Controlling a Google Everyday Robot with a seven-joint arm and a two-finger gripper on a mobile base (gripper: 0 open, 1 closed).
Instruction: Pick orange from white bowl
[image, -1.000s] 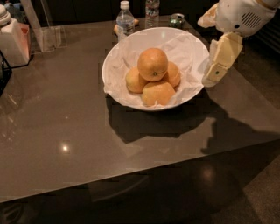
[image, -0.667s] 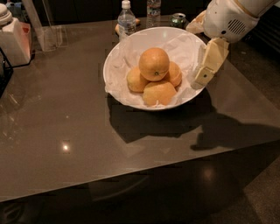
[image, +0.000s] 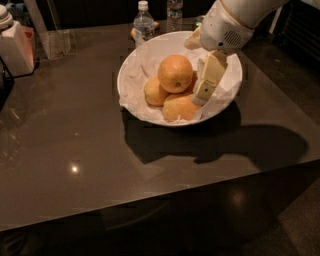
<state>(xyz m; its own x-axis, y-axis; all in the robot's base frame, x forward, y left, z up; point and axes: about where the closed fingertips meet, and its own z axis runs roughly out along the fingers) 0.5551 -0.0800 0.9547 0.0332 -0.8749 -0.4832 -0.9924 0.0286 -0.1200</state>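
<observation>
The orange (image: 175, 73), deep orange with a small dark stem dot, sits on top of a pile of fruit in the white bowl (image: 227, 95), which is lined with crumpled white paper. Smaller, paler yellow-orange fruits (image: 179, 107) lie under and beside it. My gripper (image: 196, 75) comes in from the upper right on a white arm and hangs over the bowl's right half, just right of the orange. It is open and empty. One cream finger (image: 207, 80) points down next to the orange, its tip near the lower fruit.
The bowl stands on a dark glossy table (image: 75, 150). Two water bottles (image: 143, 23) stand just behind the bowl. A white container (image: 14, 45) and a clear plastic holder (image: 55, 42) are at the far left. The table's front edge runs below, its right edge near the arm.
The gripper has moved left from beside the bowl's right rim to over the bowl, close against the orange. The fruit and bowl have not moved.
</observation>
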